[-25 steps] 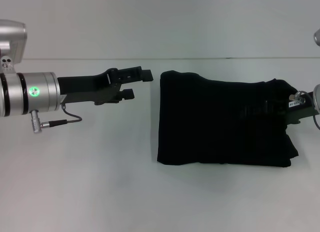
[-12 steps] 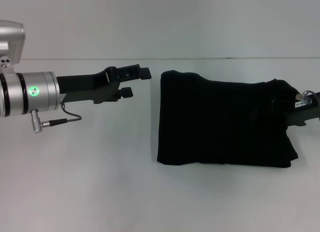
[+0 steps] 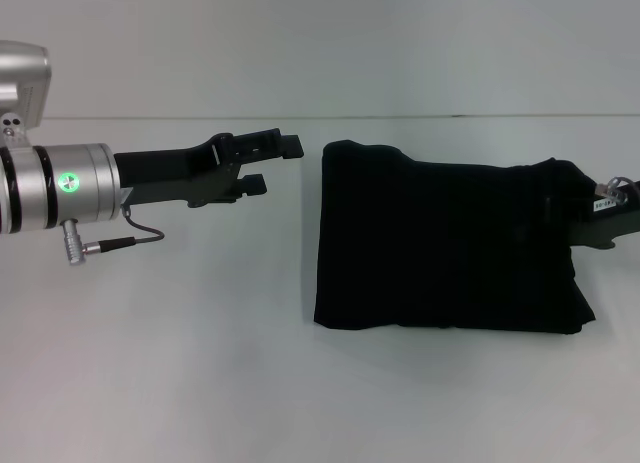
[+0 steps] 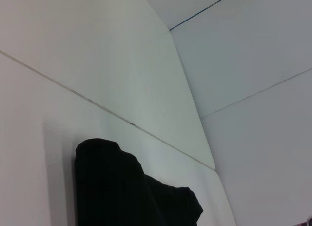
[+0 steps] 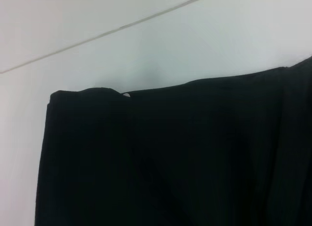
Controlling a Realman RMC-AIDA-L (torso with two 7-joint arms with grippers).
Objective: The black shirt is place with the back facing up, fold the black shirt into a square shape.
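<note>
Head view shows the black shirt lying folded into a rough rectangle on the white surface, toward the robot's right. The left gripper hovers just beside its left edge, jaws parted and empty. The right gripper sits at the shirt's right edge; I cannot tell how its jaws stand.
</note>
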